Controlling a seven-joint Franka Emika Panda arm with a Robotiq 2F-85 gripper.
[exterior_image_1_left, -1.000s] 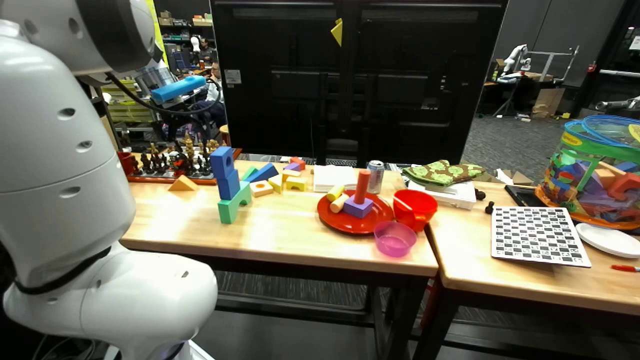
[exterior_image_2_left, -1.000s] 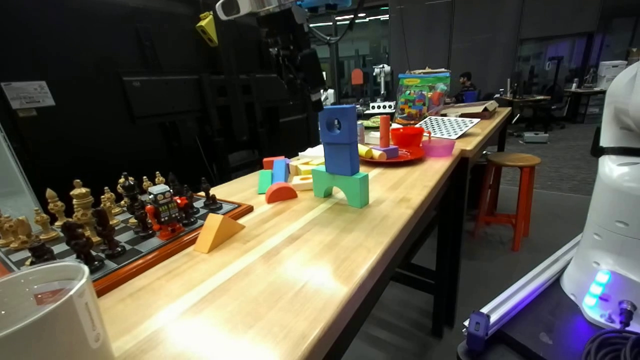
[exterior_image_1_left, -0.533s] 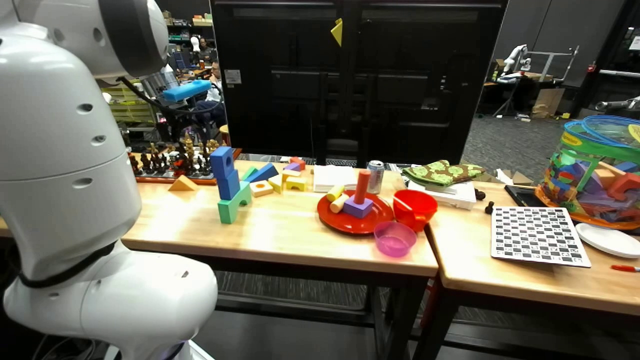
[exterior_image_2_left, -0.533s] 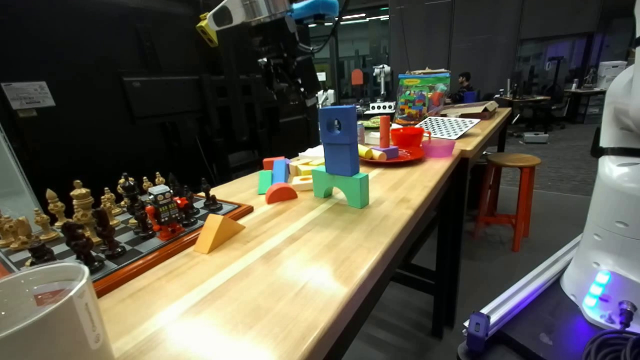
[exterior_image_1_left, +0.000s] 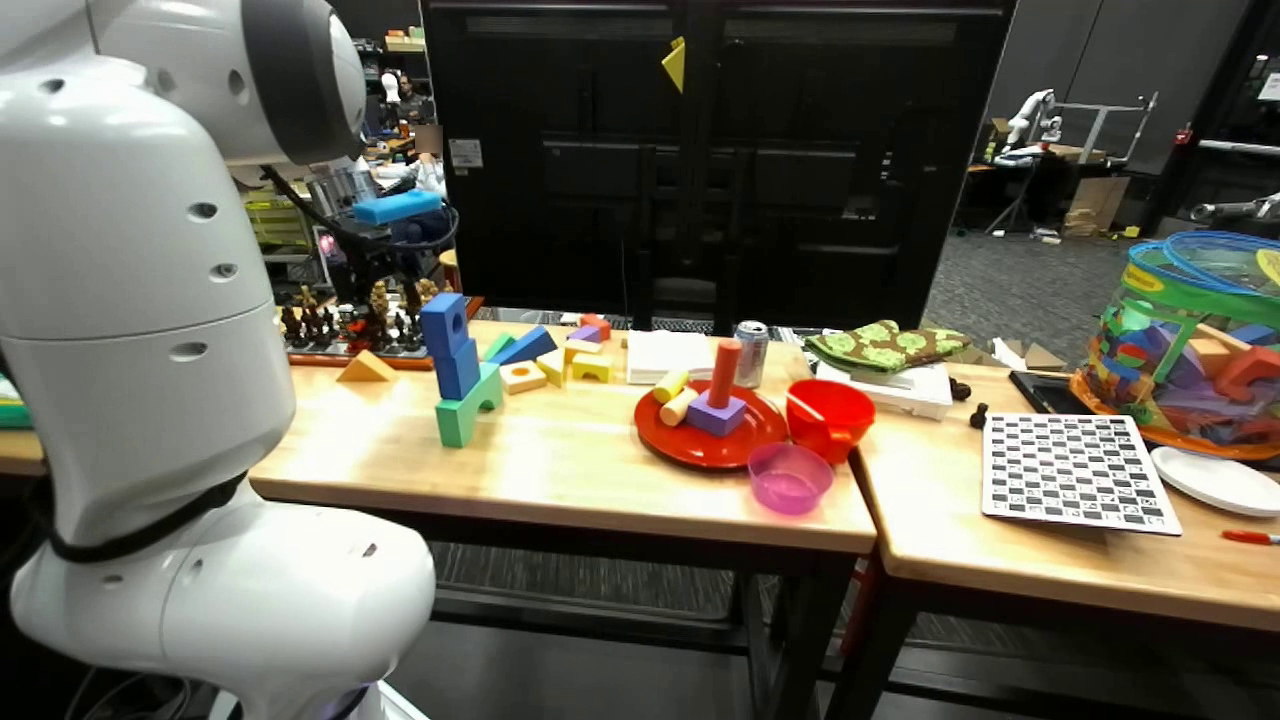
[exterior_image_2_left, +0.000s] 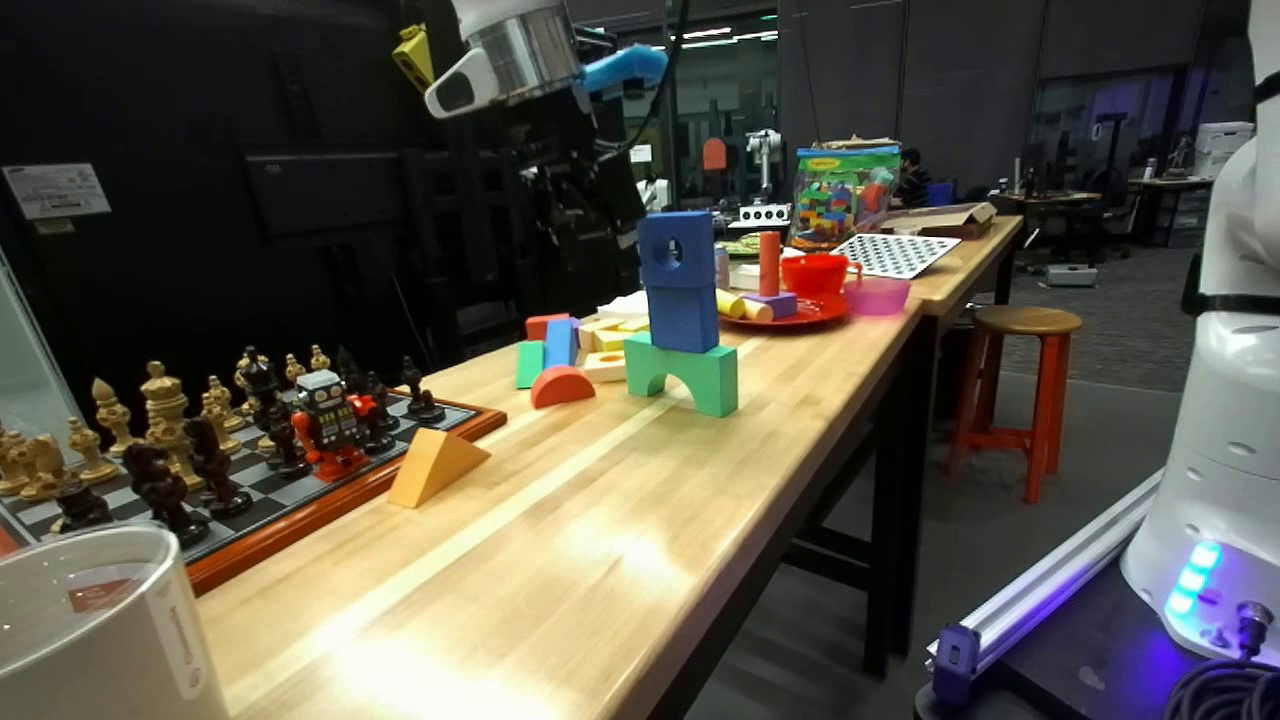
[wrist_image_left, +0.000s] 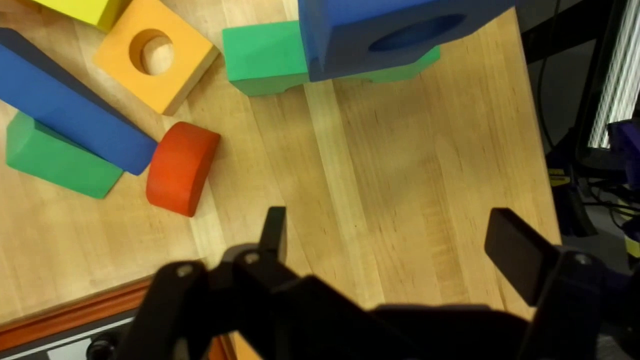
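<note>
I have the claw (wrist_image_left: 390, 235) spread wide, tabletop (wrist_image_left: 405, 175) showing between its fingers (wrist_image_left: 520, 257). In wrist view, blue block stack (wrist_image_left: 387, 25) stands at 12 o'clock on green arch (wrist_image_left: 265, 55); red half-round (wrist_image_left: 181, 167), 10 o'clock; both untouched.

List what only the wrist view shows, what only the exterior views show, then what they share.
Wrist view only: a wide gap between the fingers of the gripper; the exterior views leave it too dark to judge.

Both exterior views only: the red plate, red cup and pink bowl.

Shared: the blue block with a hole, the green arch below it and the chessboard, only partly in the wrist view.
</note>
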